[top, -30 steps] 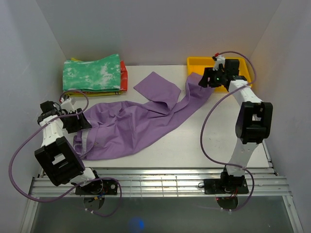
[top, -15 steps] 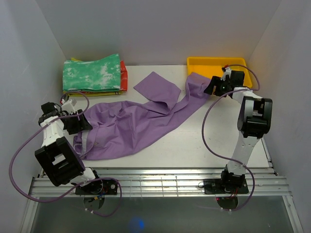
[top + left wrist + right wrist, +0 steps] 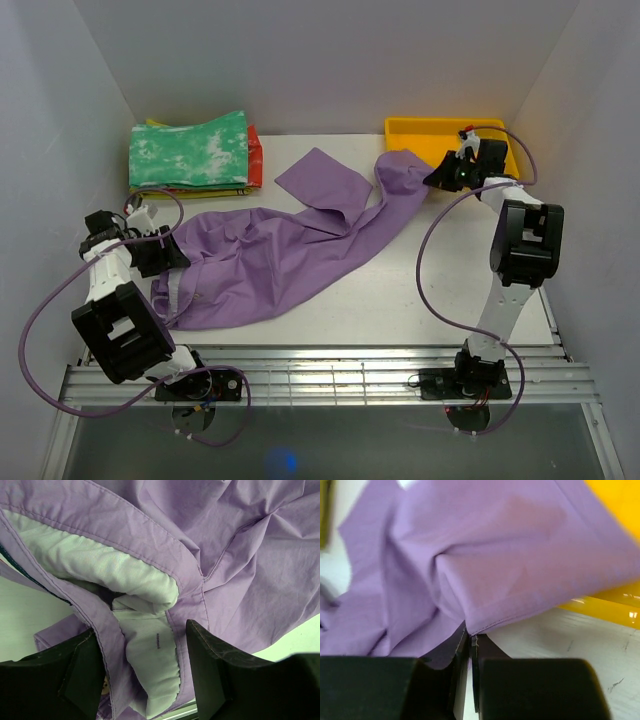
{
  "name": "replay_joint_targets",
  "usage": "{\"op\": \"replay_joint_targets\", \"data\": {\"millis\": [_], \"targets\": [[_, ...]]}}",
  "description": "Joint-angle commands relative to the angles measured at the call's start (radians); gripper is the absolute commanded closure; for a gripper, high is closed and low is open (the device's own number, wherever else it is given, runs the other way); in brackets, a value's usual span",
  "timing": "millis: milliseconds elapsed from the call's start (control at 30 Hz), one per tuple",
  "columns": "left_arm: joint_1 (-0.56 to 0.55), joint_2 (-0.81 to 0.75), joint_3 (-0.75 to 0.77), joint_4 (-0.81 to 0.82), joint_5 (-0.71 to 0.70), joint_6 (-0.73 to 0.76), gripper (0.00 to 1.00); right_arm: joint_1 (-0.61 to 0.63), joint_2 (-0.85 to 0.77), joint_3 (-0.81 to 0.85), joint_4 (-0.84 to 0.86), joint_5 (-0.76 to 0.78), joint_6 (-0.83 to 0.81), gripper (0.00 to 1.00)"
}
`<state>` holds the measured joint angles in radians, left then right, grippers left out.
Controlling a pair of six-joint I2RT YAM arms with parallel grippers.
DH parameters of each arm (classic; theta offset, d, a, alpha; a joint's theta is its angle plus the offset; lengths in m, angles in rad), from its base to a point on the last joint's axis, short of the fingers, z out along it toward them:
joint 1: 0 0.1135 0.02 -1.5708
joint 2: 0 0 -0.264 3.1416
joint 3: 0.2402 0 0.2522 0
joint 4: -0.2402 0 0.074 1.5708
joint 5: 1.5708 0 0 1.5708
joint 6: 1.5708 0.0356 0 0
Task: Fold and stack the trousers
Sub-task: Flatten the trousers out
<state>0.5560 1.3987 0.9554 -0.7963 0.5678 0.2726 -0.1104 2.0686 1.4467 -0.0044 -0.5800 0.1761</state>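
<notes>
Lilac cloth is seen pinched at the hem (image 3: pixel 485 626) between the closed fingers of the right gripper (image 3: pixel 470 641), so this pincer is recorded as clamped on the trousers (image 3: pixel 270 260). A second ago the same gripper was held wide above the yellow tray (image 3: pixel 420 128); since then it has been brought nearer and lower to the tray's near-left corner and closed on the leg end lying there. The grasp on the far leg is therefore judged as made, and the leg can be drawn back over the body for a first fold. The left gripper (image 3: pixel 145 655) is unchanged: its fingers are held wide apart, with the waistband (image 3: pixel 150 645) and its pale lining lying between them but not pinched. No fold is judged complete yet. Outward from the grippers, the trousers are spread on the table (image 3: pixel 420 300), with the waist at the near left beside the left gripper (image 3: pixel 165 255) and the legs directed toward the far right. The long axis is thus laid diagonally, near-left to far-right. One leg is extended to the tray edge; the other leg (image 3: pixel 322 180) is bent back, its end turned toward the far centre. The folded garments (image 3: pixel 190 150) are stacked at the far left, apart from the trousers.
</notes>
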Motion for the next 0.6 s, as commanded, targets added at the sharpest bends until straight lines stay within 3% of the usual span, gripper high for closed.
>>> {"op": "replay_joint_targets", "data": {"millis": [0,133,233,400,467,567], "targets": [[-0.001,-0.05,0.019,0.003,0.004,0.007,0.3,0.003,-0.203,0.007,0.083,-0.116,0.011,0.92],[-0.001,-0.07,0.003,0.019,-0.022,0.013,0.31,-0.015,-0.381,-0.041,0.006,-0.092,-0.03,0.92],[0.002,-0.075,0.0,0.023,-0.042,0.019,0.32,-0.049,-0.563,-0.113,-0.159,0.003,-0.096,0.92],[0.008,-0.063,0.014,0.039,-0.075,0.04,0.36,-0.159,-0.904,-0.357,-0.392,0.126,-0.257,0.92],[0.015,-0.044,0.029,0.052,-0.089,0.051,0.4,-0.205,-1.003,-0.432,-0.529,0.14,-0.326,0.92],[0.021,0.017,0.083,0.063,-0.121,0.056,0.54,-0.218,-1.079,-0.491,-0.639,0.16,-0.388,0.92]]}}
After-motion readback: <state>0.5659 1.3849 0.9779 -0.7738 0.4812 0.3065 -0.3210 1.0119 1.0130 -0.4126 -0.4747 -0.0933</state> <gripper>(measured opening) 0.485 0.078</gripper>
